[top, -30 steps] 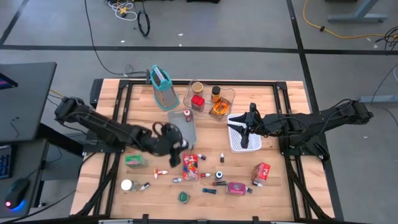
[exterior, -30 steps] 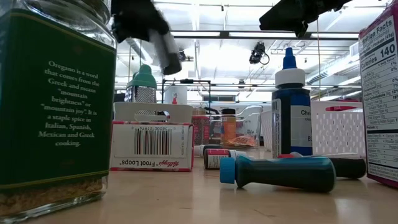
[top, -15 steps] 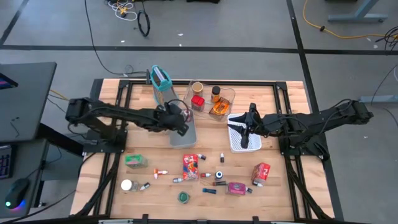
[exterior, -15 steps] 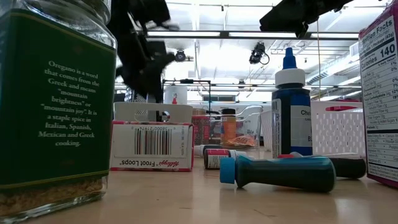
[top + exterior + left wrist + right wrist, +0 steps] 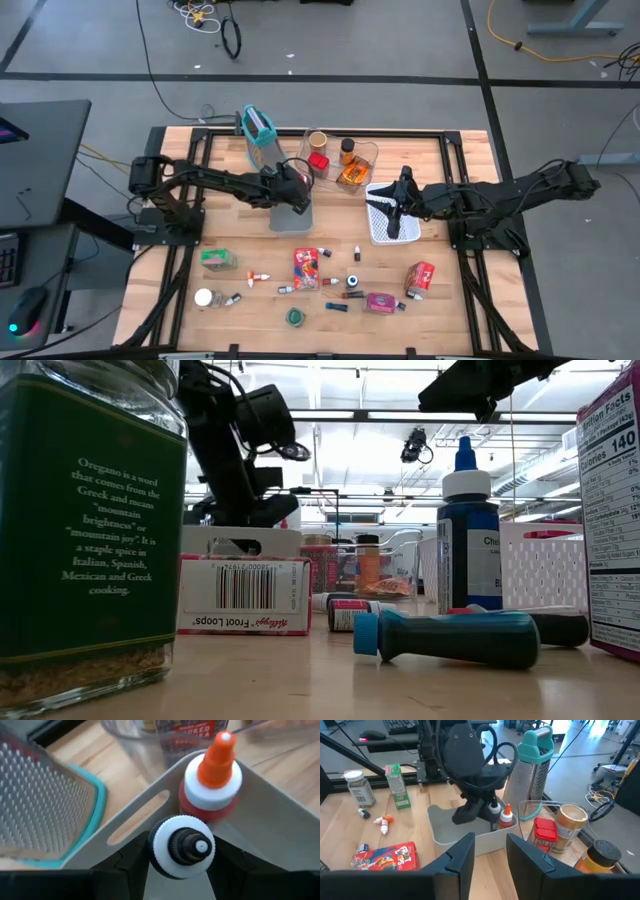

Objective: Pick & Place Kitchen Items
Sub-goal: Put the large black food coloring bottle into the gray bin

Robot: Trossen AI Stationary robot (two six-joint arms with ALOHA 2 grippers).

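My left gripper (image 5: pixel 294 188) (image 5: pixel 181 870) is over the far end of the grey tray (image 5: pixel 292 212), opening around a small bottle with a white cap and a black tip (image 5: pixel 182 845). The right wrist view shows that bottle (image 5: pixel 493 810) beside a red bottle with an orange tip (image 5: pixel 210 775) (image 5: pixel 506 818), which stands upright in the tray's corner. My right gripper (image 5: pixel 396 204) (image 5: pixel 489 854) hovers open above the white basket (image 5: pixel 392 228). Other kitchen items lie on the near half of the table: a red cereal packet (image 5: pixel 306 268), a green packet (image 5: pixel 218 260) and small vials. My left gripper has the small bottle between its two fingers (image 5: pixel 131 866), at the sides just below the white cap (image 5: pixel 165 862). It comes from above, slanting toward the table's right. The bottle stands roughly upright inside the grey tray, cap up; whether its base rests on the tray floor is hidden.
A teal-rimmed grater (image 5: pixel 260 135) stands just left of the grey tray. A clear tray with jars (image 5: pixel 338 160) sits to its right at the far edge. A red box (image 5: pixel 419 278), a pink tin (image 5: pixel 380 302) and a capped jar (image 5: pixel 205 297) lie near the near edge.
My left gripper has carried the small bottle from the table's middle toward the far edge, to the grey tray, and come down into it beside the red bottle. The bottle has gone from tilted to roughly upright.
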